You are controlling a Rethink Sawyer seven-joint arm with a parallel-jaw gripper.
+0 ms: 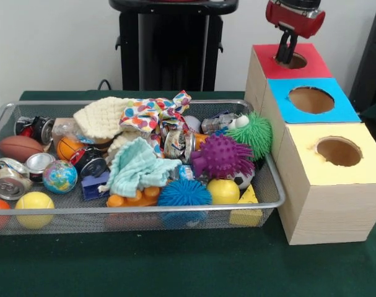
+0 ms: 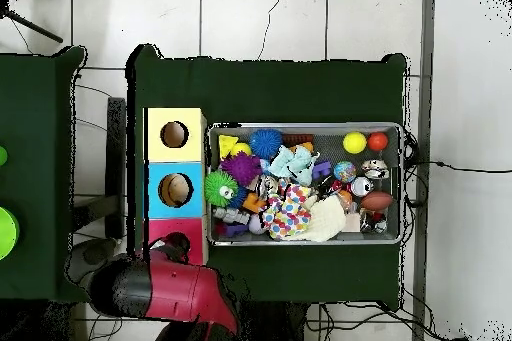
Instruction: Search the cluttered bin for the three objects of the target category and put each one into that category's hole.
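The round hole with the red square surround, farthest from the front camera in a row of three pale wood boxes, has the robot's black gripper reaching down into its opening, a position that suggests a drop rather than a pick. The fingers are drawn together, but whether they are clamped on anything cannot be told. Beside it sit the blue-surround hole and the yellow-surround hole. Just beside the boxes, the long silver wire-mesh tray is heaped with spiky rubber balls, crushed cans, cloths and smooth balls.

The overhead view shows the red and black arm coming in from the base side over the red box, hiding the gripper. Only the front view shows the tips inside the hole.
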